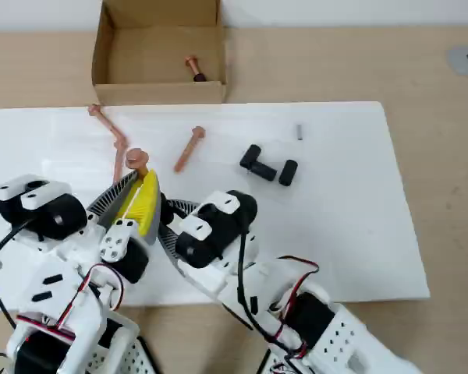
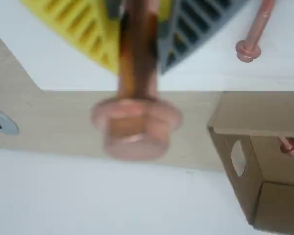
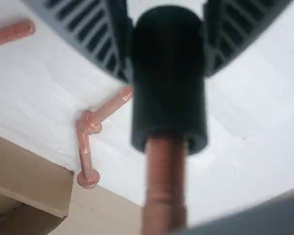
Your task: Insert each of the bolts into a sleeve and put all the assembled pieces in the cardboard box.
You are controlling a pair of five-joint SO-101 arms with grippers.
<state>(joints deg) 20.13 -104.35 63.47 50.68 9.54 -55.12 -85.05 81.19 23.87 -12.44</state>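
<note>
— bolts: how are they laid out when seen from above?
— one, the held bolt (image 1: 136,160), is pinched in the left gripper (image 1: 138,178) between a ribbed yellow finger and a ribbed grey one, with its flanged head turned toward the cardboard box (image 1: 101,54). three loose bolts (image 1: 189,149), copper-coloured and slender, are scattered on the smooth white sheet (image 1: 351,202); two of them meet at an angle. a few loose sleeves (image 1: 288,172), short black cylinders, are clustered to one side. an assembled piece (image 1: 193,68) is lying inside the box. the right gripper (image 1: 170,220) is set just beside the left one.
— and from the left wrist?
— the left gripper (image 2: 137,54) is seen clamped on the held bolt (image 2: 136,127). the smooth shaft is squeezed between the slatted pads, and the hexagonal head stands out past the tips. beyond it, the pale wooden table (image 2: 49,127) and the box's brown wall (image 2: 235,132) with an oval hole are seen.
— from the right wrist?
— the right gripper (image 3: 169,63) is closed around a matte black sleeve (image 3: 169,73), a round tube held between dark ribbed fingers. a copper shaft (image 3: 164,186) is seen emerging from its end. whether this is the held bolt cannot be told.
</note>
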